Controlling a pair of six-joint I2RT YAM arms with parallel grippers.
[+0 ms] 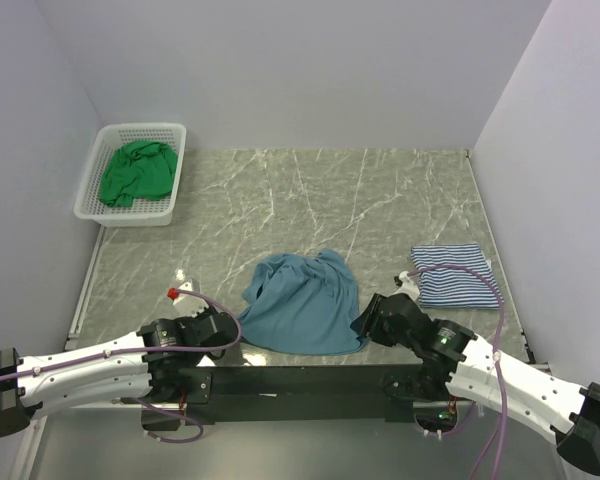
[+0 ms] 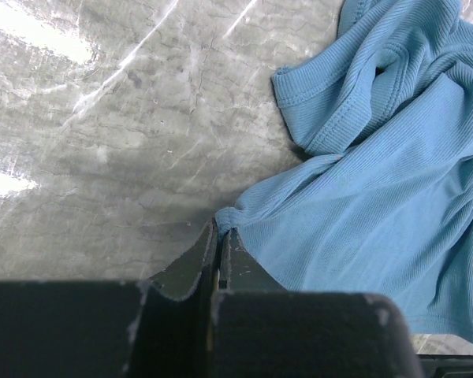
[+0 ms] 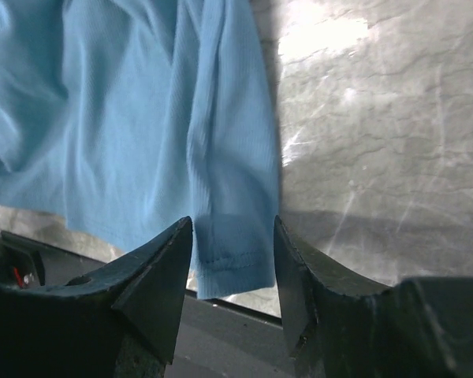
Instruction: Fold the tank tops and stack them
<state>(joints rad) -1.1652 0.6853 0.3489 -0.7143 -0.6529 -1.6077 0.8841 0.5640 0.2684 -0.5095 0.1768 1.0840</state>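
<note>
The plain teal-blue ribbed cloth tank top (image 1: pixel 305 305) is lying rumpled on the grey marbled bench (image 1: pixel 330 190). The left tool (image 2: pixel 218 228) is pinching its near left corner, fully closed; the right tool (image 3: pixel 233 228) is standing half open, straddling its near right hem.

Overhead view is bright, even and sharp, with soft light from above, pale walls (image 1: pixel 280 70) and only faint shadows under my arms. There's a small glint on the marble table (image 1: pixel 380 200) near my left wrist. On my left wrist view, white glare streaks the stone at upper left. My left fingers (image 2: pixel 191 264) are dark, a touch soft, and shade the stone around them. On the right wrist view there's a blown-out patch at top right. The teal top (image 3: pixel 142 118) is slightly blurred, its hem dim between my right fingers (image 3: pixel 159 276).
</note>
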